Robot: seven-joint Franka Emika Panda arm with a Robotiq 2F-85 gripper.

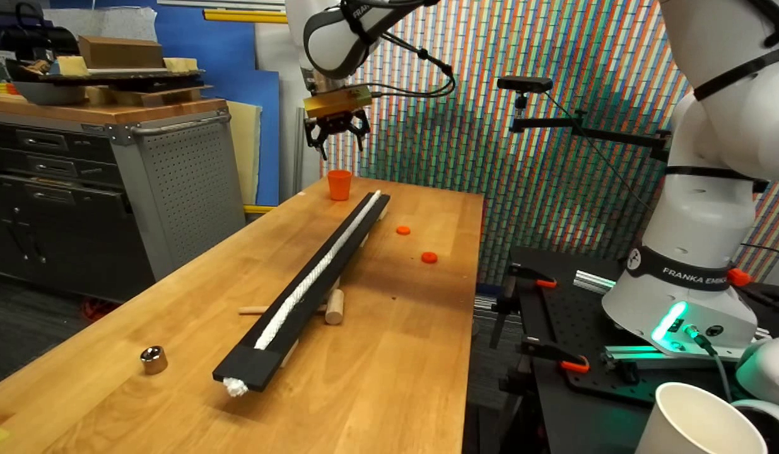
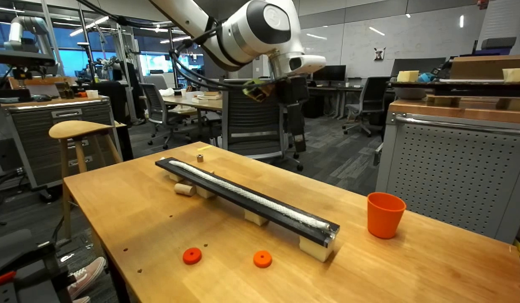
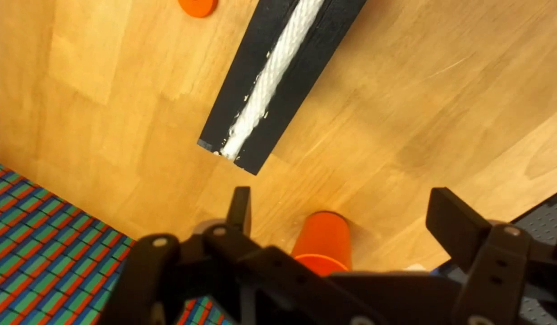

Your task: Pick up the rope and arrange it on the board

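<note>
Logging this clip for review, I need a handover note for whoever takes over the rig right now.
Pincer: open, holding nothing, raised clear of the rope and board.
Where things are: rope lies lengthwise along the board, which rests on pale blocks; an orange cup stands beyond one end.
Done: rope is laid nearly straight on the board.
Left: probably only a check of the lay; no further arranging looks clearly needed.
</note>
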